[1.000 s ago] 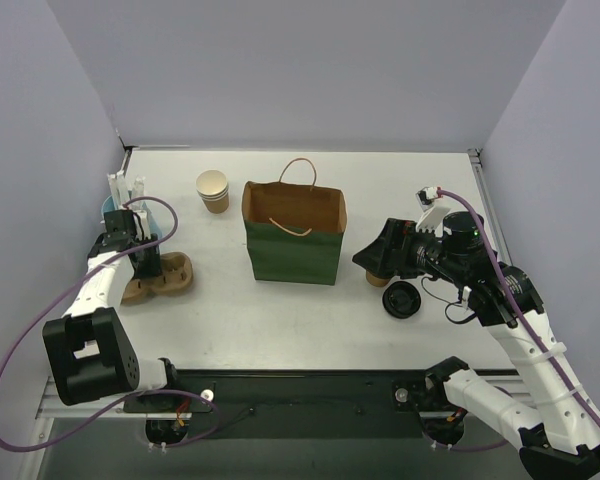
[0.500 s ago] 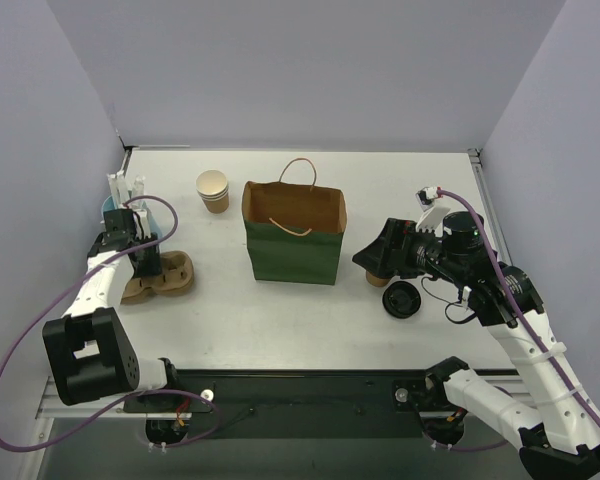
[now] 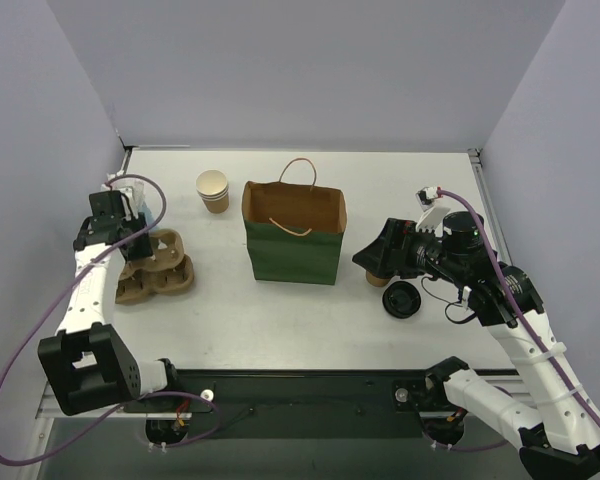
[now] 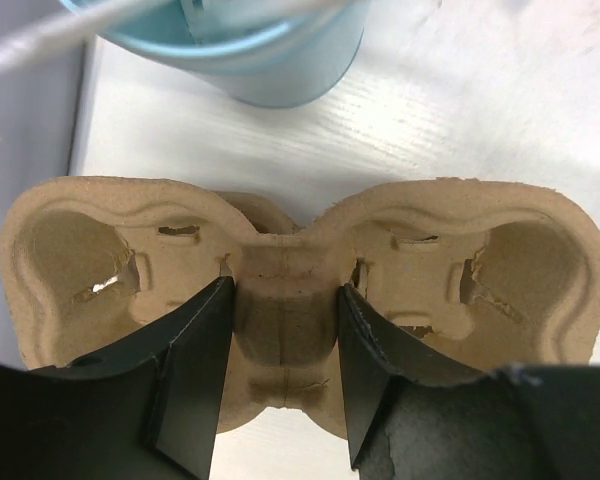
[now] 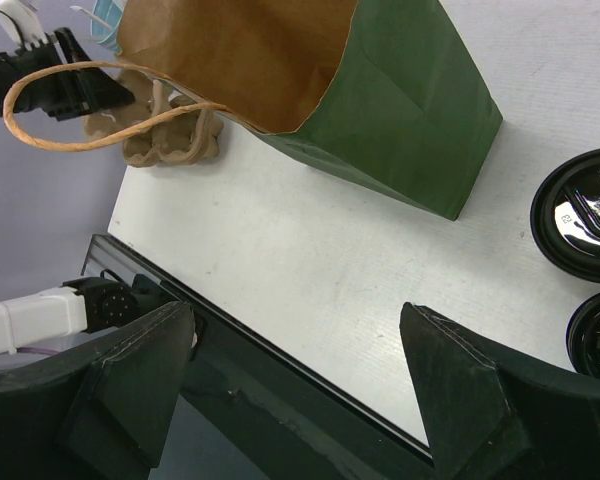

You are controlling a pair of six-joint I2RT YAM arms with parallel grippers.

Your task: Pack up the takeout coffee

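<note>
The takeout coffee [image 3: 378, 279], a brown cup with a black lid, stands right of the green bag [image 3: 293, 245], mostly hidden under my right gripper [image 3: 366, 258]. Its lid also shows in the right wrist view [image 5: 583, 214]. The right gripper [image 5: 295, 325] is open and empty, hovering above the table. My left gripper [image 3: 133, 248] is shut on the middle ridge of a brown pulp cup carrier [image 3: 158, 270] at the left. In the left wrist view the gripper [image 4: 283, 300] has a finger on each side of the ridge [image 4: 460, 250].
A loose black lid [image 3: 402, 299] lies by the coffee, also seen in the right wrist view [image 5: 598, 338]. A stack of lidless tan cups [image 3: 213, 190] stands back left of the bag. A light blue cup [image 4: 270, 50] holding straws stands behind the carrier, near the left wall.
My left arm has risen and swung back-left with the carrier in its grip; the carrier now looks larger and shifted. The right arm has not moved.
</note>
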